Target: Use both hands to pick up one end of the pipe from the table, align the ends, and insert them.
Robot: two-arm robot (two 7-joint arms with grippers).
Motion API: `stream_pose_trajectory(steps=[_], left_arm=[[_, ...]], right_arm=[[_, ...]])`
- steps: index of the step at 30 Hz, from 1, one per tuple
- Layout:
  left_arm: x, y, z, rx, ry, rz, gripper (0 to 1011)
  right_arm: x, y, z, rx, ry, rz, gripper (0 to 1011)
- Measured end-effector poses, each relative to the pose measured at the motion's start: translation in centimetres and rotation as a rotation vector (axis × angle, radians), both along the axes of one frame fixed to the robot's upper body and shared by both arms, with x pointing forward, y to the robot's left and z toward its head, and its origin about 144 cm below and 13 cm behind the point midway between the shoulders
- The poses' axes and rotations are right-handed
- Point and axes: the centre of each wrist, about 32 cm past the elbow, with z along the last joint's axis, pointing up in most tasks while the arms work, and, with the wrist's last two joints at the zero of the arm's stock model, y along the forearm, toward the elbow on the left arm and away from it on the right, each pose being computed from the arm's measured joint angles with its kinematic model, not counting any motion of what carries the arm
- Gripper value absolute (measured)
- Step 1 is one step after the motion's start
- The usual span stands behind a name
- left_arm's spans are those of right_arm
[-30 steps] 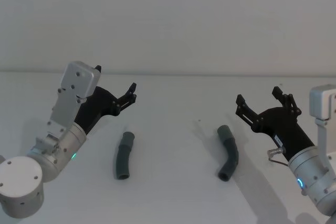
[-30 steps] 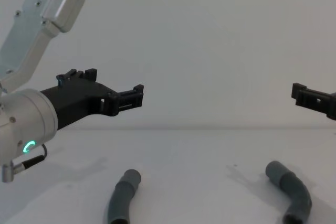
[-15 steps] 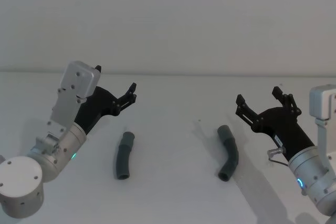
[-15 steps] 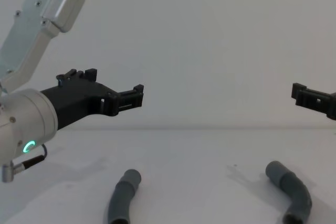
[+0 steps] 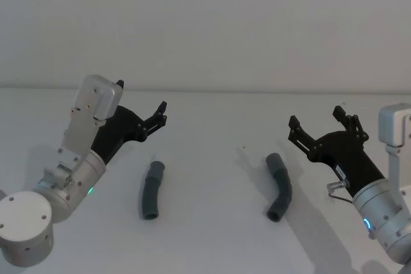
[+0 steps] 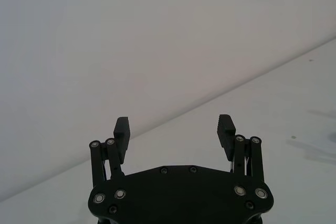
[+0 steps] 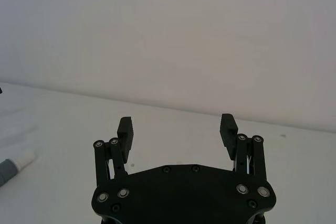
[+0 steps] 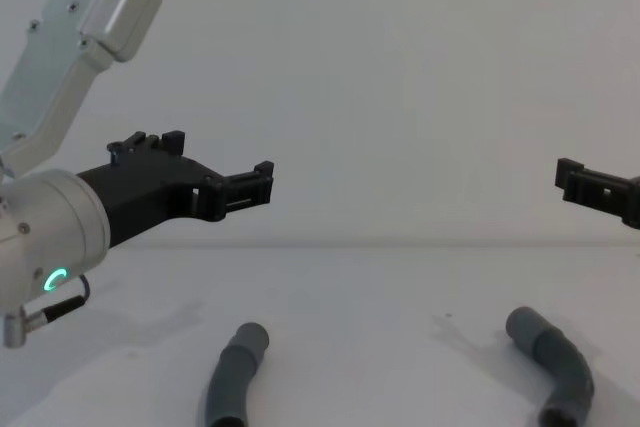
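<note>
Nothing is done yet: the left hose piece (image 5: 153, 190) and right hose piece (image 5: 280, 186) lie well apart on the surface (image 5: 212, 158), the left tool (image 5: 141, 96) and right tool (image 5: 316, 119) hovering spread and empty.

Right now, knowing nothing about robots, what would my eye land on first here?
The left hand and the right hand, black and skeletal, hover open and empty above the white table, one at each side. Between them two short dark grey hose lengths lie apart on the table: the left pipe piece gently curved, the right pipe piece more sharply bent.
</note>
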Motion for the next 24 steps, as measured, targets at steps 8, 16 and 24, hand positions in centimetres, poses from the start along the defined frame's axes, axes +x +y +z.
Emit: stream_pose_trajectory(steps=[8, 16, 24], left_arm=[[0.0, 0.0, 0.0, 0.000, 0.002, 0.000, 1001], [-1.0, -0.3, 0.0, -0.010, 0.048, -0.008, 1001], [-2.8, -1.1, -0.1, -0.037, 0.125, -0.021, 1001]], right_arm=[[0.0, 0.0, 0.0, 0.000, 0.000, 0.000, 1002], [0.0, 0.0, 0.0, 0.000, 0.000, 0.000, 1002], [0.0, 0.0, 0.0, 0.000, 0.000, 0.000, 1002]])
